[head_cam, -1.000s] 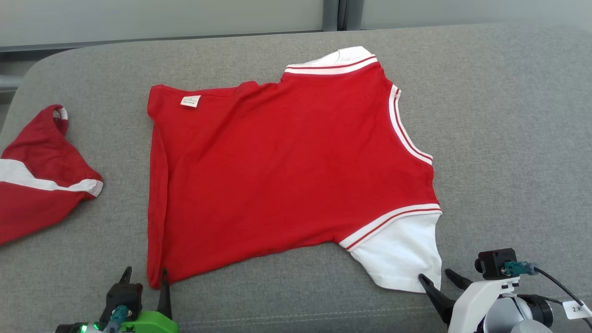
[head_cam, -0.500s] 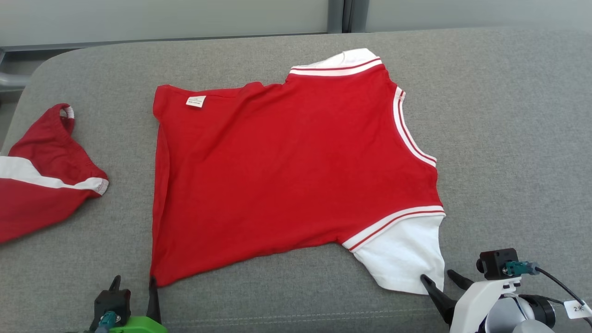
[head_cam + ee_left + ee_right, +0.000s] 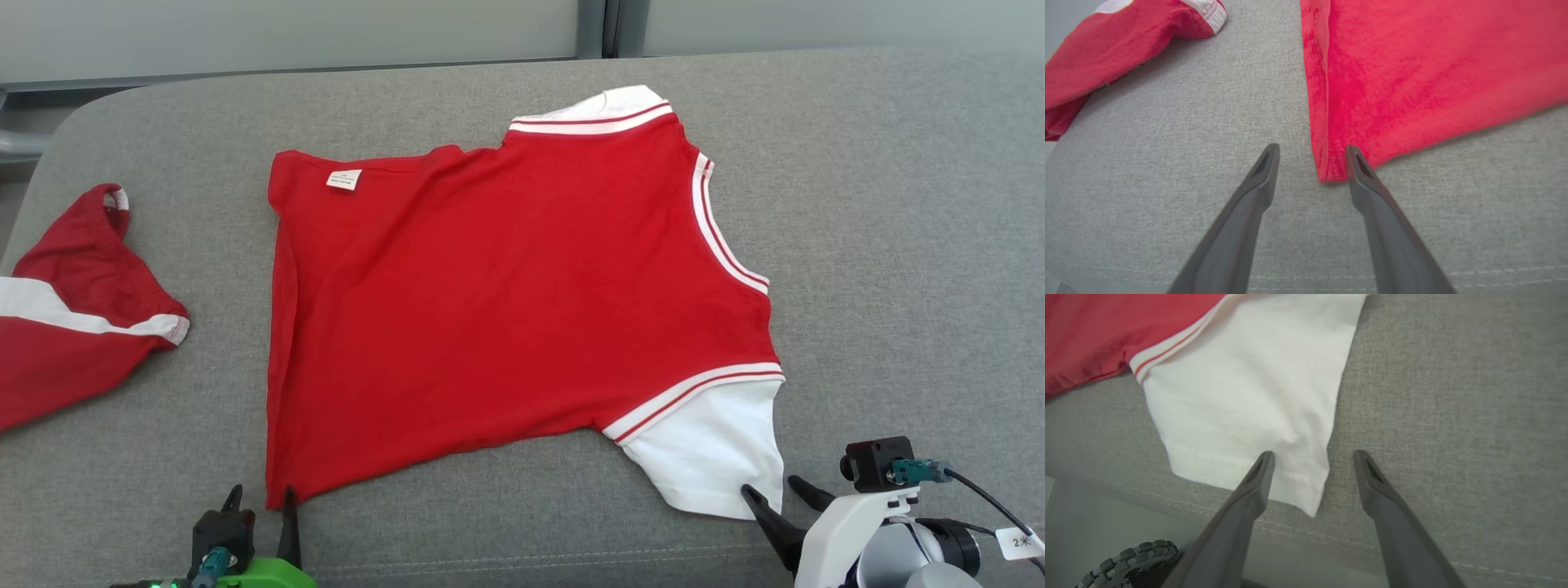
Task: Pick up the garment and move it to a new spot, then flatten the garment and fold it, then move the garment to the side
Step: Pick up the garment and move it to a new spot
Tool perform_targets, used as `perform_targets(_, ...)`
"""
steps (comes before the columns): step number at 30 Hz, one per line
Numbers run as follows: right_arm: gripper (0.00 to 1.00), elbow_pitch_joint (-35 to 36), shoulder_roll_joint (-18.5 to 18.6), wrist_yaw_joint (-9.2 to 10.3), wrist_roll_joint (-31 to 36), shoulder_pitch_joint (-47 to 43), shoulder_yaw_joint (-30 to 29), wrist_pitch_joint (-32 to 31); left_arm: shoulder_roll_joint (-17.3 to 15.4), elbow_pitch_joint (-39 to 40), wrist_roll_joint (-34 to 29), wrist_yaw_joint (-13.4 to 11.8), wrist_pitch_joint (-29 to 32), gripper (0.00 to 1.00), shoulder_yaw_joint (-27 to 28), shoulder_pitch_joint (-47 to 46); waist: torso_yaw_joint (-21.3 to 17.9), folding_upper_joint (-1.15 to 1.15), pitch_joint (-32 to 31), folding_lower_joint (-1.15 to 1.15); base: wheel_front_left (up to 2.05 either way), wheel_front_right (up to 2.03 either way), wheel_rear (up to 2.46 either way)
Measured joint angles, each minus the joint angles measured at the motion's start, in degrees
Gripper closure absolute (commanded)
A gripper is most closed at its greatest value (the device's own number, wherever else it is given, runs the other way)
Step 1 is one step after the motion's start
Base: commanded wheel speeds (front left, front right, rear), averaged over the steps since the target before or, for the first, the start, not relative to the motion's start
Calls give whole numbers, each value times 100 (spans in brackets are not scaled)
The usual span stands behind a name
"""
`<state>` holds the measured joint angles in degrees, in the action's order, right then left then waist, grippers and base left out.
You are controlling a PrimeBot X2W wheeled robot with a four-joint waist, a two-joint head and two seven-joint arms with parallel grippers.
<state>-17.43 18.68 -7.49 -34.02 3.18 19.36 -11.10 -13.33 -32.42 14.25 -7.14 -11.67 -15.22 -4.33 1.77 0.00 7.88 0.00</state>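
Where the grey cushion (image 3: 898, 245) nears its front edge, the left gripper (image 3: 261, 492) sits low with its jaws apart. The near-left hem corner of the red garment (image 3: 506, 302) lies between them, and one finger (image 3: 1370, 192) overlaps the cloth's edge. At the near right, the right gripper (image 3: 768, 485) also has its jaws apart, straddling the corner of the white sleeve (image 3: 710, 449). Beyond them the garment lies spread across the cushion's middle, collar to the right, a small label (image 3: 344, 180) at its far-left corner. A second red-and-white piece of clothing (image 3: 65, 327) lies crumpled well apart at the left.
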Motion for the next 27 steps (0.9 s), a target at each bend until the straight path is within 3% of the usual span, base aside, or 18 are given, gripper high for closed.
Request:
perform_targets(2, 0, 8, 1, 0, 22, -4, -16, -16, 12, -7, -13, -2, -1, 16, -30, -23, 2, 0, 12, 0, 0, 0, 0)
perform_targets(11, 0, -101, -53, -5, 253, 44, -20, -69, 18, -214, -10, 16, 58, 37, -143, -160, -9, 0, 69, 0, 0, 0, 0)
perform_targets(16, 0, -141, -97, -7, 283, 57, -48, -74, 4, -278, 44, -104, -37, 36, -26, -183, -27, 0, 79, 0, 0, 0, 0)
perform_targets(27, 0, -190, -135, -7, 298, 56, -53, -74, -49, -441, 119, -116, -76, 35, -51, -186, 12, 0, 43, 0, 0, 0, 0)
